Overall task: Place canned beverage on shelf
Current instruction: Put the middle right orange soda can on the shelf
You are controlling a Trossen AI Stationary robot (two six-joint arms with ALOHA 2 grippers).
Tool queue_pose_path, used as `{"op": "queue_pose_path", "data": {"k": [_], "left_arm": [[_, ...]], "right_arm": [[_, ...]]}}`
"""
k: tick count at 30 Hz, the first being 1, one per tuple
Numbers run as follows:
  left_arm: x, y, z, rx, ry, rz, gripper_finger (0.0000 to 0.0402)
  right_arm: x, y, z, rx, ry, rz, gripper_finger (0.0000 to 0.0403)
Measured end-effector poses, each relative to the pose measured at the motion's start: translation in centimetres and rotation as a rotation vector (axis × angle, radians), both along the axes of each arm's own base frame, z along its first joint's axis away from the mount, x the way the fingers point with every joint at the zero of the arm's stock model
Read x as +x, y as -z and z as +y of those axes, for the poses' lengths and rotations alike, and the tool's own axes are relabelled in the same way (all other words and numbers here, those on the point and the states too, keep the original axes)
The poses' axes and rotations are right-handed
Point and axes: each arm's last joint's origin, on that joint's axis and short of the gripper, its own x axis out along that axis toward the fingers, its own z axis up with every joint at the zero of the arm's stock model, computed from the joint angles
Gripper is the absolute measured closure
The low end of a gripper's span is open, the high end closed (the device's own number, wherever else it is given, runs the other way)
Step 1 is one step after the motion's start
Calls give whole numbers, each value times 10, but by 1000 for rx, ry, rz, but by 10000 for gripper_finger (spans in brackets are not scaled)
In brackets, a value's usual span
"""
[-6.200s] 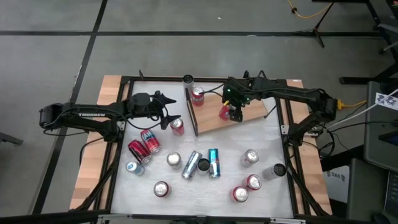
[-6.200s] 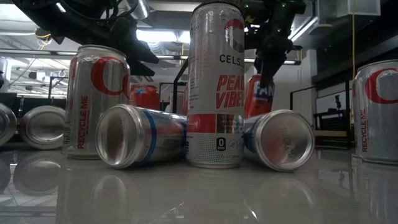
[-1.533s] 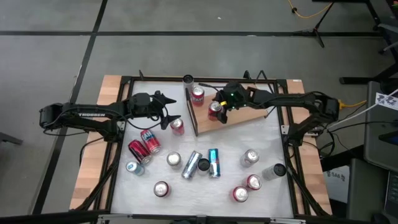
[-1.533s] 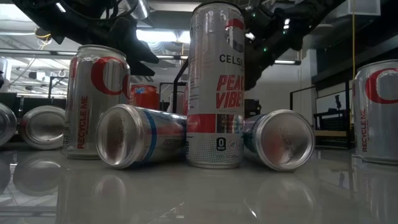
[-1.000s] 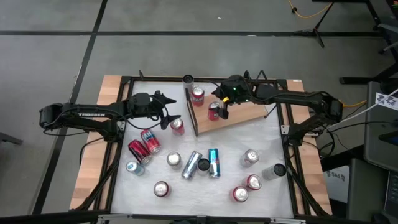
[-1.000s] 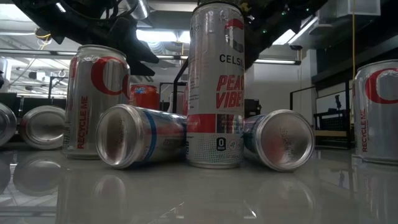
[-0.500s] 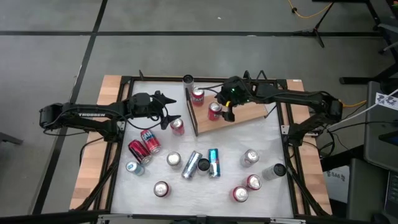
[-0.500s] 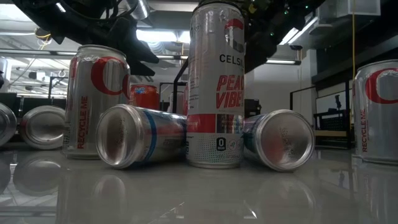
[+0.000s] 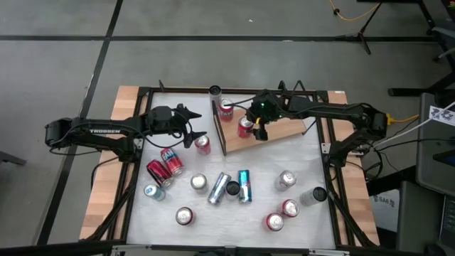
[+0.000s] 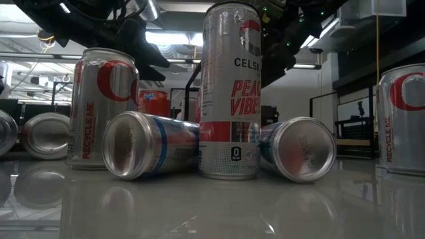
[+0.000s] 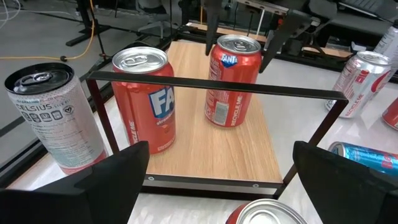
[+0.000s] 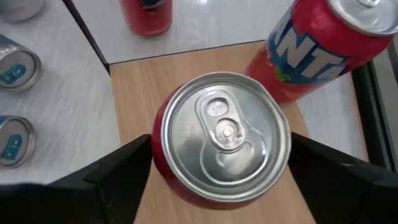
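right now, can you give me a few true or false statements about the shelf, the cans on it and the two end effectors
1. Two red cans stand upright on the shelf. True: one can farther in and another near the rail.
2. The right end effector is over the can farther in, a finger on each side. True.
3. That can lies on its side. False: it stands, top up.
4. The left end effector holds a can. False: it is open and empty, off the shelf.
5. The silver can stands on the shelf. False: it stands on the table outside the rail.
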Motion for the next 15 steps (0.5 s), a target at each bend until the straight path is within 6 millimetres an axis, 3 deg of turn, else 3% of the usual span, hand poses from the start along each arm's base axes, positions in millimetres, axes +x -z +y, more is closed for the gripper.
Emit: {"op": "queue_pose_path", "data": {"k": [7, 15], "left_arm": [[0, 0, 0, 1, -1, 0, 13], [0, 0, 0, 1, -1, 1, 13]], "right_arm": [[1, -1, 0, 30, 37, -15, 132], [4, -3, -3, 16, 112, -50, 111]]}}
